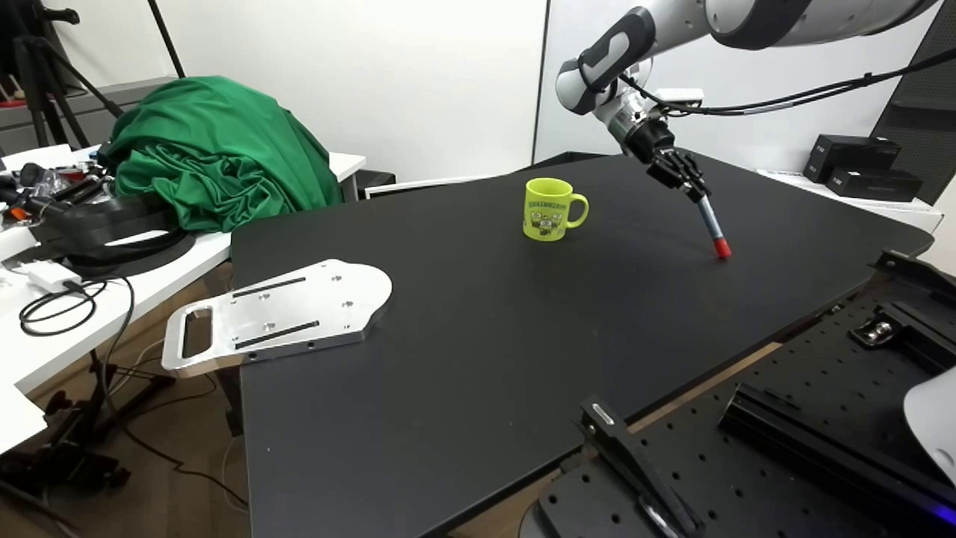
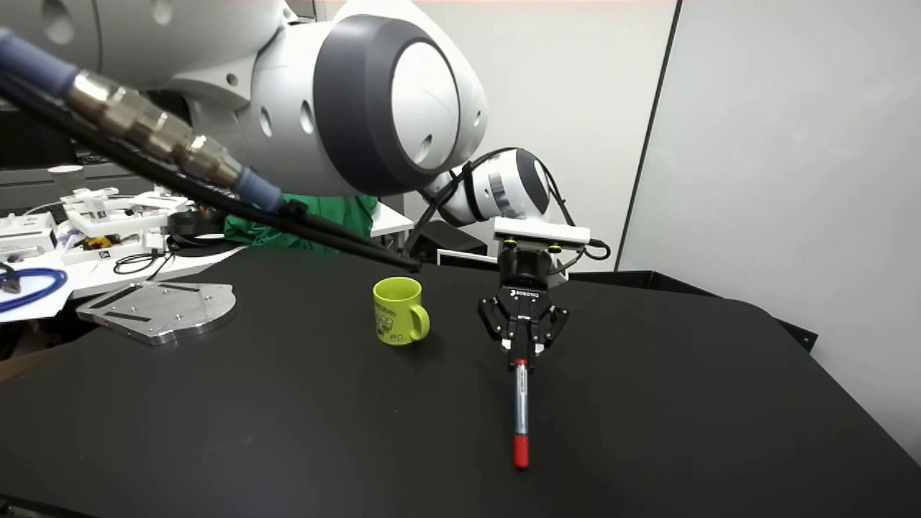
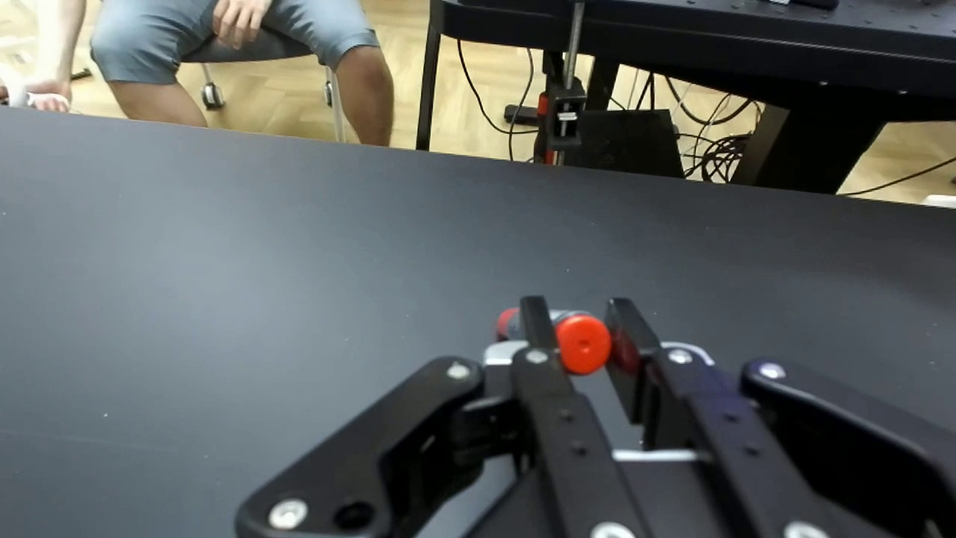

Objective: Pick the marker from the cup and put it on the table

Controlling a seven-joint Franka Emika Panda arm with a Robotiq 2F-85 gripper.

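Note:
The marker [image 1: 710,218] is a grey stick with red ends, and also shows in an exterior view [image 2: 522,406]. My gripper [image 2: 522,357] is shut on its upper end. The marker slants down from the fingers, its red lower end at or just above the black table [image 1: 463,418]; I cannot tell if it touches. In the wrist view the red end cap [image 3: 584,344] sits between the fingertips [image 3: 578,308]. The yellow-green cup [image 1: 546,211] stands upright on the table, apart from the gripper, in both exterior views [image 2: 396,313]. It is out of the wrist view.
A silver metal plate [image 1: 280,314] with a slot overhangs the table edge. A green cloth [image 1: 216,157] lies on the cluttered white table. A black perforated platform [image 1: 717,441] adjoins the table. A seated person [image 3: 239,45] is beyond the table edge.

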